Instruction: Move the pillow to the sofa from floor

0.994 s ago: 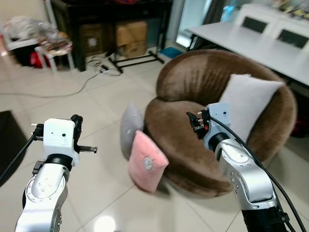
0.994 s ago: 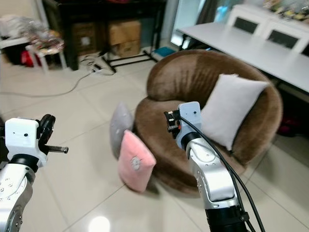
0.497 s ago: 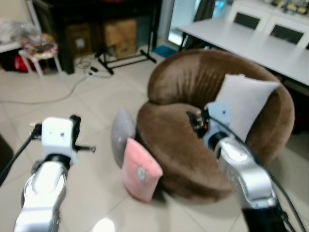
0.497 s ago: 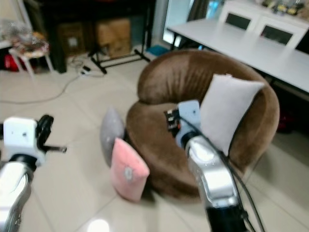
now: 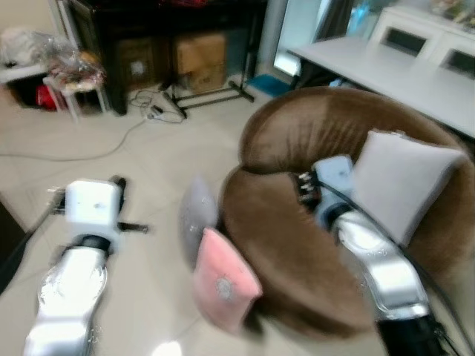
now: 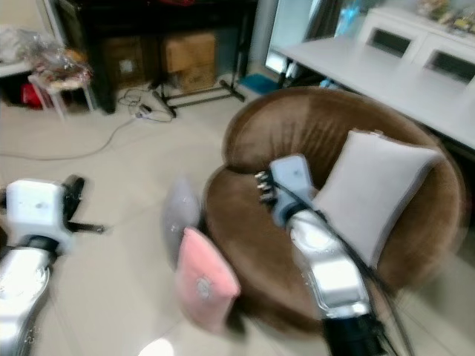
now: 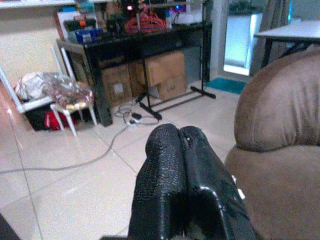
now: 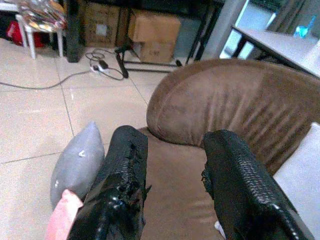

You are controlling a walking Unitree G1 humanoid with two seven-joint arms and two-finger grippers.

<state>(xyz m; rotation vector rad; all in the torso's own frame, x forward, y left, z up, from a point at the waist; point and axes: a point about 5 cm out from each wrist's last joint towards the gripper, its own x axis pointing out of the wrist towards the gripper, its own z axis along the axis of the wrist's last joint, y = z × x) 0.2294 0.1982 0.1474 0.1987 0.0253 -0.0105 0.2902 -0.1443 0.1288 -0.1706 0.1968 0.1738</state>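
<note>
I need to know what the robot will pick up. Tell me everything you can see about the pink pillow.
The pink pillow is a soft, square, fabric-looking cushion with a small pale motif in the middle of its face. It stands tilted on the tiled floor, leaning against the front of the round brown sofa, just in front of a grey pillow that it seems to touch. The picture is blurred, so finer detail is unclear. Nothing holds it.

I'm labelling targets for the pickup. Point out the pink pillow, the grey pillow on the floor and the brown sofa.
pink pillow (image 5: pixel 225 288), left eye view, middle of its face.
grey pillow (image 8: pixel 77 166), right wrist view, its side.
brown sofa (image 6: pixel 297 124), right eye view, its backrest.
</note>
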